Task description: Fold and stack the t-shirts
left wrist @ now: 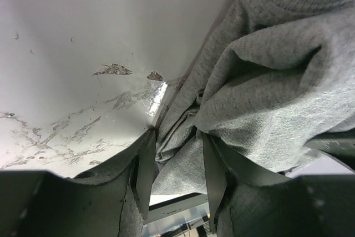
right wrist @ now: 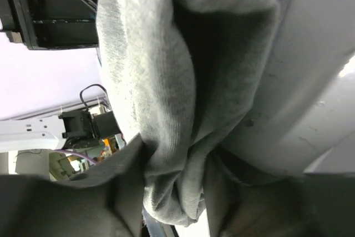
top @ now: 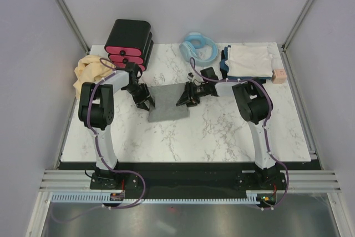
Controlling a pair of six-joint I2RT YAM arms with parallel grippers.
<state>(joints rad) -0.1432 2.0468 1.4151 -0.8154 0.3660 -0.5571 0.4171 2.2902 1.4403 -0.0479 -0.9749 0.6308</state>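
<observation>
Now, grey t-shirt on marble table, left gripper pinching its left edge, right gripper clamped on the right edge (cloth bunched between both jaws).

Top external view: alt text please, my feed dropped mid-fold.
A folded grey t-shirt lies on a marble table, pinched by the left tool at its left edge and the right tool at its right. A crumpled tan-yellow shirt lies back left; folded shirts sit stacked back right.

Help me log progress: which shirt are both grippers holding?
The grey shirt mid-table, pinched by the left gripper and right gripper. The tan shirt lies crumpled far left; the white shirt sits folded back right.
</observation>
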